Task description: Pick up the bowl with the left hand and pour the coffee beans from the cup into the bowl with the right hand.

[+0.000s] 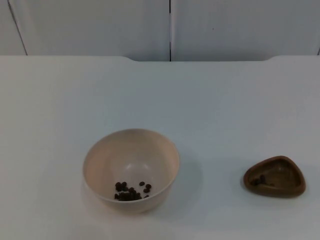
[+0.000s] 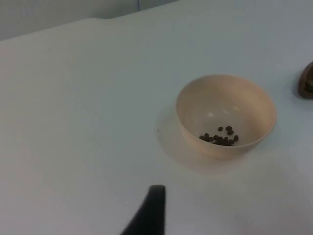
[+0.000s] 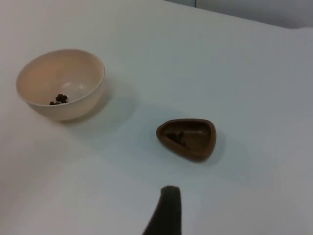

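Observation:
A cream bowl stands on the white table left of centre, with a small heap of coffee beans at its bottom. The bowl and its beans also appear in the left wrist view, well ahead of my left gripper, which hovers apart from it. A brown, rounded-triangular cup sits at the table's right, with a few beans inside. My right gripper hangs a short way back from the cup, with the bowl farther off. Neither gripper touches anything.
The grey partition wall closes off the far edge of the table. Open table surface separates the bowl from the cup.

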Controlling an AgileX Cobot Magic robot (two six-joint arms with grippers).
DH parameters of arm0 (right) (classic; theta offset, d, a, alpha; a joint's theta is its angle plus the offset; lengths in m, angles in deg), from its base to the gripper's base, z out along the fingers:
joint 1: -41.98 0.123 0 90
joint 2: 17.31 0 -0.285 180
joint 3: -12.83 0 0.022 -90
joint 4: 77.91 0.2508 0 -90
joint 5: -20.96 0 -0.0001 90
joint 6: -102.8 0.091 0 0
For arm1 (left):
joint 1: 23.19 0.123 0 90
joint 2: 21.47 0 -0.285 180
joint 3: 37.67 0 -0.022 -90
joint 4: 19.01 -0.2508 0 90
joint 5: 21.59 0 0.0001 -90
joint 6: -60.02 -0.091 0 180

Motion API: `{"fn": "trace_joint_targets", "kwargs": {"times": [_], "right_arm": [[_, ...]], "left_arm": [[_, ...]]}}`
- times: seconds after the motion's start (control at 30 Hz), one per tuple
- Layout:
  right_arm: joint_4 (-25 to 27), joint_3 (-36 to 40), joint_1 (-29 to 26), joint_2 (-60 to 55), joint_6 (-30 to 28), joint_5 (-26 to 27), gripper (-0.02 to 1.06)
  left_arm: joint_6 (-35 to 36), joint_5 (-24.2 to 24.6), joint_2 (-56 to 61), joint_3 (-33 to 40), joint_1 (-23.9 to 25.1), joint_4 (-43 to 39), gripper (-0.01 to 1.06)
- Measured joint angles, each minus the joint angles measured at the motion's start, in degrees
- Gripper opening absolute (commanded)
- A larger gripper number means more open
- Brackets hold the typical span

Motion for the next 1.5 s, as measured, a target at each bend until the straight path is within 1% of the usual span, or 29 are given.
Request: {"fn": "trace_joint_targets", "kwargs": {"times": [0.03,0.07,0.13,0.17,0.2,1.33,1.43,1.47,1.5], "right_arm": [[0.0,0.0,0.0,0.0,0.0,0.0,0.77],[0.0,0.0,0.0,0.0,0.0,0.0,0.83],[0.0,0.0,0.0,0.0,0.0,0.0,1.0],[0.0,0.0,0.0,0.0,0.0,0.0,1.0],[0.0,0.0,0.0,0.0,0.0,0.0,1.06],[0.0,0.0,0.0,0.0,0.0,0.0,1.05],[0.0,0.0,-1.9,0.0,0.1,0.0,1.05],[0.0,0.0,-3.6,0.0,0.1,0.0,1.05],[0.0,0.0,-3.6,0.0,0.1,0.0,1.05]], "left_arm": [[0.0,0.0,0.0,0.0,0.0,0.0,1.03],[0.0,0.0,0.0,0.0,0.0,0.0,1.05],[0.0,0.0,0.0,0.0,0.0,0.0,1.05],[0.0,0.0,0.0,0.0,0.0,0.0,1.05],[0.0,0.0,0.0,0.0,0.0,0.0,1.05],[0.0,0.0,0.0,0.0,0.0,0.0,1.05],[0.0,0.0,0.0,0.0,0.0,0.0,1.05],[0.0,0.0,0.0,0.0,0.0,0.0,1.05],[0.0,0.0,0.0,0.0,0.0,0.0,1.05]]}}
